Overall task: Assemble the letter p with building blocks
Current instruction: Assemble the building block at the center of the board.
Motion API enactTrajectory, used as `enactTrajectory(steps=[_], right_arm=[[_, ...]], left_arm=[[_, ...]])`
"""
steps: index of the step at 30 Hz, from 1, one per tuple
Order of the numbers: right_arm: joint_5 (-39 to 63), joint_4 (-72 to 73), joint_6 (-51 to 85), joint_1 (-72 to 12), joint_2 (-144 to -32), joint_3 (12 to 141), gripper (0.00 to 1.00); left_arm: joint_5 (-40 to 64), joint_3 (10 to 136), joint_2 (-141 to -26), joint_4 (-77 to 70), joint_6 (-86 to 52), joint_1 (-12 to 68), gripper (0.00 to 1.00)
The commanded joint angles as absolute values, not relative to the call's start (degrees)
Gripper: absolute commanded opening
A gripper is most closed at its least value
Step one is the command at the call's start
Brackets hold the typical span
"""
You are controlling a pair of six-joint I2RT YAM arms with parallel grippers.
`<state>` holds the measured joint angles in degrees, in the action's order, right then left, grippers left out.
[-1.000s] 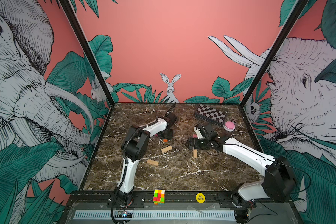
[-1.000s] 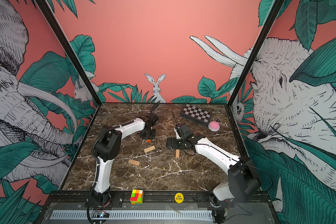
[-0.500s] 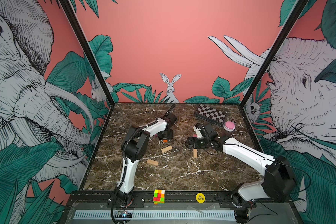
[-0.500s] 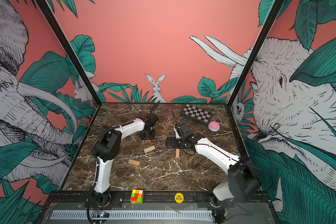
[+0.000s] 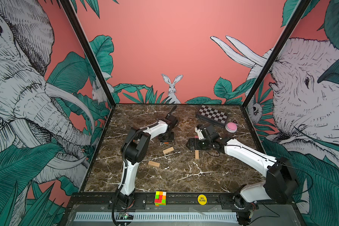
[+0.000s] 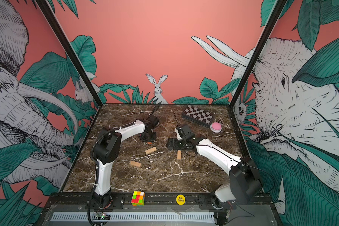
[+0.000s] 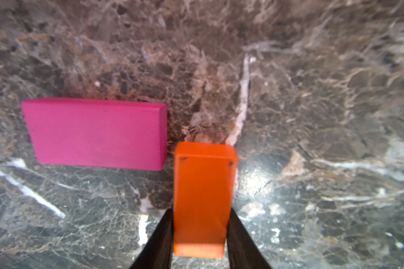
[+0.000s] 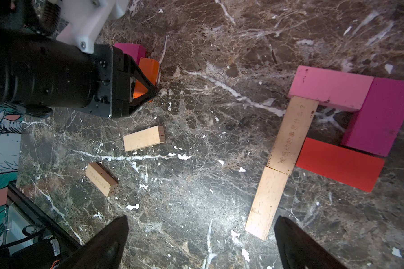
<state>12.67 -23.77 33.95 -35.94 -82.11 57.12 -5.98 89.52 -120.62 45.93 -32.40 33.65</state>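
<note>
Two left jaws on orange block (image 7: 203, 198)

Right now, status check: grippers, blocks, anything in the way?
Left gripper straddles orange block beside magenta block, clamp unclear. Right gripper open, empty, above the laid P-shape. Two tan blocks loose; nothing seen blocking.

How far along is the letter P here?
Done: in the right wrist view, two tan blocks form a stem, with a pink block, magenta block and red block closing the loop; it reads as a P. In hand: the left hand grips an orange block beside a second magenta block. The right hand is open, empty. Left: probably little; two loose tan blocks lie unused.
</note>
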Motion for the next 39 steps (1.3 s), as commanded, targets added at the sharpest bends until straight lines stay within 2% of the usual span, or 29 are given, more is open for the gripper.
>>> enactTrajectory(steps=[1, 7, 39], right_arm=[[12.66, -22.61, 34.10, -35.68, -82.53, 56.16, 0.98], [12.71, -22.54, 34.10, -35.68, -82.53, 56.10, 0.98], [12.85, -21.98, 34.19, -35.68, -82.62, 55.46, 0.98]], left_arm=[[-6.14, 88.20, -119.08, 47.81, -33.40, 33.83, 0.35], [-7.50, 88.80, -119.48, 47.28, -33.94, 33.84, 0.30], [-8.47, 93.58, -122.52, 49.57, -32.70, 33.06, 0.33]])
